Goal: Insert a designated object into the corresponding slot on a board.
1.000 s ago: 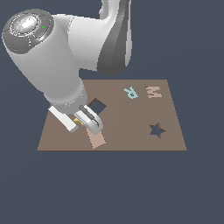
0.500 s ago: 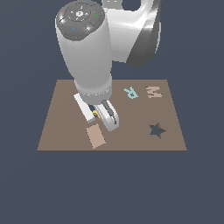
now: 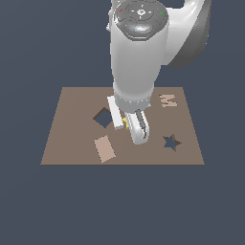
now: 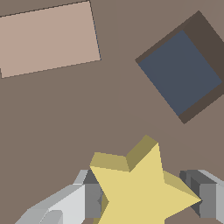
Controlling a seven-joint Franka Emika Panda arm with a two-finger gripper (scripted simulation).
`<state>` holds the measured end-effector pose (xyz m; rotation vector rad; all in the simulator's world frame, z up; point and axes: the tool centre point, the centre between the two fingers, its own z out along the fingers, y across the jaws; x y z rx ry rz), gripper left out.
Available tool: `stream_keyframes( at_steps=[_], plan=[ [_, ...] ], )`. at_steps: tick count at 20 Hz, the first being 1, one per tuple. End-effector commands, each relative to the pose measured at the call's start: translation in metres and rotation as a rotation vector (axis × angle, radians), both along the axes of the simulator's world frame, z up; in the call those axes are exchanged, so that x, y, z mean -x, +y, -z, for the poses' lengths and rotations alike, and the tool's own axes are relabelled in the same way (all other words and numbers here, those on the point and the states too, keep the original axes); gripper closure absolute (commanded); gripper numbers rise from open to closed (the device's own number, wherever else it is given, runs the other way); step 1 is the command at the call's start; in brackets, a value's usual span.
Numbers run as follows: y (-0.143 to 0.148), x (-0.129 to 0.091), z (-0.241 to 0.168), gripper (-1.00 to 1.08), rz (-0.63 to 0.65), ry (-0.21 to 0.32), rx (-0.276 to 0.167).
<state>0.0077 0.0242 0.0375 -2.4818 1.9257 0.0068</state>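
Observation:
My gripper (image 3: 128, 125) hangs over the middle of the brown board (image 3: 72, 105), shut on the yellow star (image 4: 140, 188). In the wrist view the star sits between the two fingers (image 4: 89, 199), held above the board. In the exterior view only a sliver of the yellow star (image 3: 124, 122) shows beside the fingers. The dark star-shaped slot (image 3: 171, 142) lies on the board toward the exterior view's right of the gripper, apart from it. The slot is not in the wrist view.
A dark square cutout (image 3: 103, 117) lies just to the exterior view's left of the gripper and shows in the wrist view (image 4: 181, 74). A tan rectangular block (image 3: 104, 148) (image 4: 48, 39) lies on the board near its front. A tan letter M (image 3: 168, 100) lies at the back right.
The arm has swung toward the exterior view's right, carrying the star away from the tan block and toward the board's middle. The square cutout is now uncovered.

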Motion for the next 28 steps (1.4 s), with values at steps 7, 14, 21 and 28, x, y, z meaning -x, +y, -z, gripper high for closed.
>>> stream_keyframes(
  at_steps=[7,14,21,28],
  plan=[
    [0.056,-0.013,-0.001,1.08,0.24,0.0,0.0],
    [0.095,-0.031,-0.002,1.08,0.414,0.001,-0.001],
    [0.119,-0.049,-0.003,1.08,0.54,0.002,-0.001],
    [0.132,-0.063,-0.003,1.08,0.617,0.002,-0.001]
  ],
)
